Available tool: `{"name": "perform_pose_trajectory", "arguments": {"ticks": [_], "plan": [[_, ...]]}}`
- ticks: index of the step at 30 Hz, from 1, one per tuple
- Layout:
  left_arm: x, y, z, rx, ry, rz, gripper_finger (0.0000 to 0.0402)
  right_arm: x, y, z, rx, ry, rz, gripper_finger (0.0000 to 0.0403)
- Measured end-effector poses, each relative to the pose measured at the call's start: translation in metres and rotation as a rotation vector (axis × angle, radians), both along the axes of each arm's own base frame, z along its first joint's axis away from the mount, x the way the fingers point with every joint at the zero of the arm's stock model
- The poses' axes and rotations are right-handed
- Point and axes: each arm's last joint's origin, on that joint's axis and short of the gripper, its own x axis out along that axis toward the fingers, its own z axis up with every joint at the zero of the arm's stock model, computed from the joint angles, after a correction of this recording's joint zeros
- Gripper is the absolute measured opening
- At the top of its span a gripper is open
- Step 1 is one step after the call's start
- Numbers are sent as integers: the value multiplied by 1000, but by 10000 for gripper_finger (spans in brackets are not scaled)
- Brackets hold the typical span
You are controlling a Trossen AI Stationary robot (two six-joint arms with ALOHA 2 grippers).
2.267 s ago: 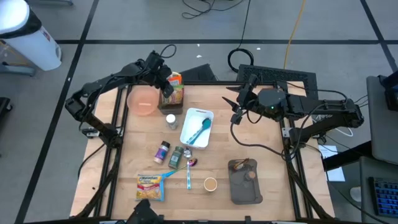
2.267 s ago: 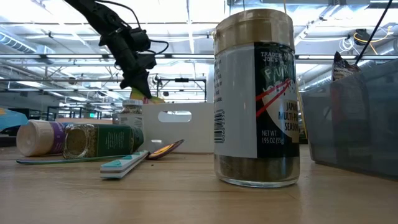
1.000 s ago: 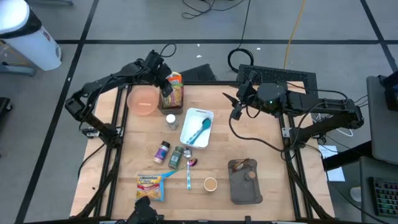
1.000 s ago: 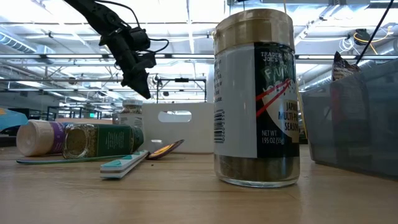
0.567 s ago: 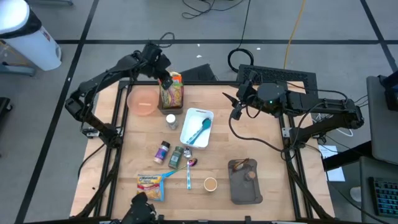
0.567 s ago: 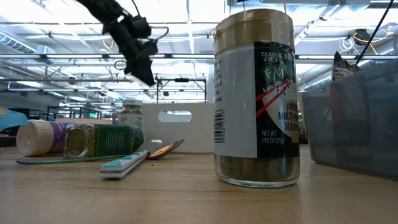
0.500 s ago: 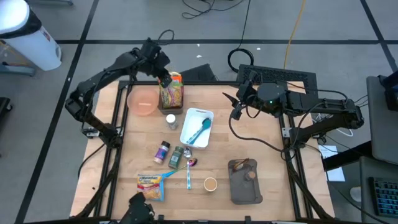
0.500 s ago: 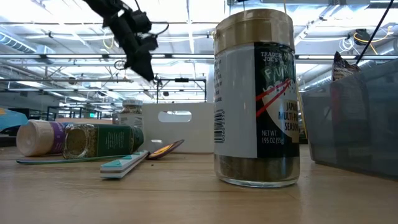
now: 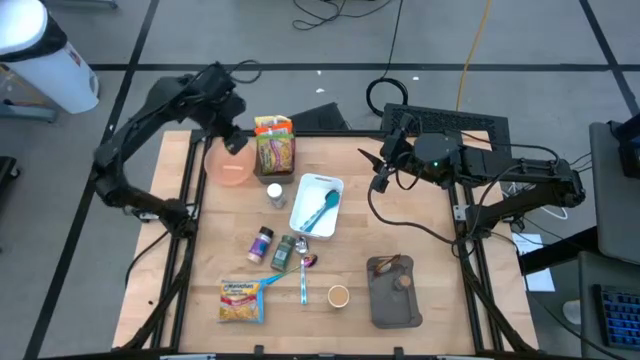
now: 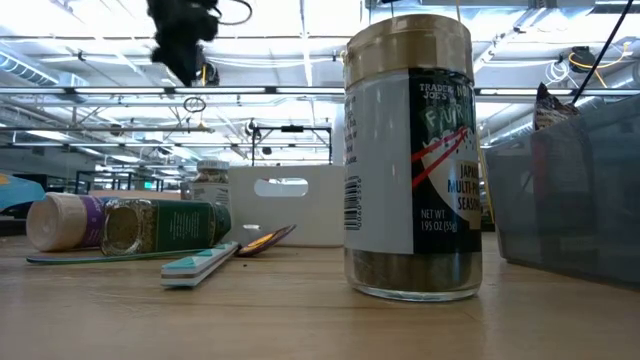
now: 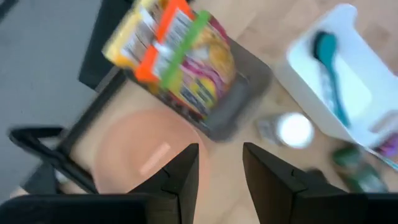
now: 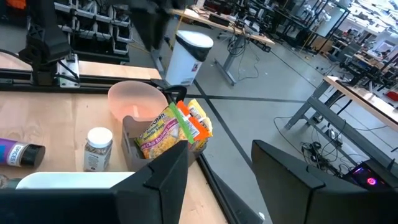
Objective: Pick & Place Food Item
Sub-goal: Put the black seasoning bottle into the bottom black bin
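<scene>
The food packet (image 9: pixel 272 146), yellow with an orange and green top, stands tilted in a grey bin (image 11: pixel 239 102) at the table's far left, leaning on the bin's wall (image 12: pixel 130 146). My left gripper (image 9: pixel 231 137) hangs open high above the pink bowl (image 9: pixel 230 166), left of the packet (image 11: pixel 180 62), with nothing between its fingers (image 11: pixel 186 171). In the low view my left gripper (image 10: pixel 185 48) shows high up. My right gripper (image 9: pixel 378 172) waits open in the air over the table's far right, looking toward the packet (image 12: pixel 174 130).
A white bin (image 9: pixel 317 205) with a teal spoon sits mid-table, a small jar (image 9: pixel 275 195) beside it. Two spice bottles (image 9: pixel 272 247), two spoons (image 9: pixel 304 280), a noodle packet (image 9: pixel 240 298), a cup (image 9: pixel 338 295) and a grey tray (image 9: pixel 393 292) lie nearer. A big jar (image 10: pixel 412 160) stands close to the low camera.
My left gripper has come away from the packet's top, risen, and swung toward the table's left edge to above the pink bowl. The packet stays leaning in the grey bin.
</scene>
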Motion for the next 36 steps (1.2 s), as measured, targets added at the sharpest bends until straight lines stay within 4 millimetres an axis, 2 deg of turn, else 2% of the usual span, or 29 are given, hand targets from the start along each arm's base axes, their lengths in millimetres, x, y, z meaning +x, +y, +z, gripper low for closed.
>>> {"name": "perform_pose_trajectory", "arguments": {"ticks": [6, 12, 17, 22, 29, 33, 36], "plan": [[-16, -49, 10, 23, -126, 14, 134, 5, 0, -12, 30, -36, -9, 169], [-27, -89, -4, -8, -302, 54, 134, 15, 0, -37, 126, -196, -24, 169], [-39, -116, -29, -95, -379, 62, 134, 19, 4, -51, 178, -351, -7, 169], [-38, -136, -64, -180, -442, 36, 134, 19, 10, -60, 212, -453, 17, 169], [-17, -158, -123, -303, -529, -3, 134, 19, 18, -66, 270, -511, 45, 169], [-5, -169, -141, -317, -596, -56, 134, 19, 22, -66, 274, -510, 61, 169], [-3, -175, -146, -290, -610, -69, 134, 19, 23, -66, 275, -509, 66, 169]]}}
